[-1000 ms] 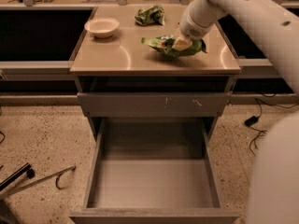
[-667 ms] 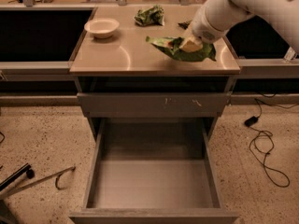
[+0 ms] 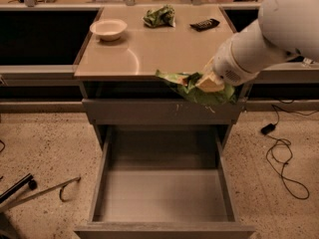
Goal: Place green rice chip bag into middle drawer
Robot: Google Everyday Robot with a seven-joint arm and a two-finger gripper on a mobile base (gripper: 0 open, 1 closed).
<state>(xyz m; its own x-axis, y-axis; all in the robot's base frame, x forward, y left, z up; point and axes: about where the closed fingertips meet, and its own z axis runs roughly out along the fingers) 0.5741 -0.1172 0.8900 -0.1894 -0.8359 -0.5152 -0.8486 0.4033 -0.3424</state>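
middle drawer (image 3: 159,195): nearest the camera, pulled fully out, floor bare, side walls tall. Nothing in it.
floor left: a metal rod (image 3: 37,193) lies on the speckled floor, well apart from the drawer. Not in the way.
floor right: a black cable (image 3: 283,156) loops beside the cabinet, clear of the arm's path.
upper drawer front (image 3: 159,111): closed, sits between the open drawer and the countertop edge.
green rice chip bag (image 3: 219,96): in the air at the front right edge of the countertop, hanging over the upper drawer front. Crumpled, one end sticking out to the left. Above the drawer's back right, not yet over its middle.
gripper (image 3: 205,82): at the countertop's front right corner, pinching the bag from above, the arm coming in from the right.
countertop (image 3: 149,54): bare in the middle. A white bowl (image 3: 108,29) far left, a darker green bag (image 3: 159,16) at the back centre, a black wrapper (image 3: 204,24) back right. All well apart from the gripper.
step: carry phase as I read it. Bag is grasped and off the counter, not yet placed.
next move: bring the bag forward past the upper drawer front, then down between the side walls and let go low over the floor. Loose bag end could snag on the drawer front, so clear it first.
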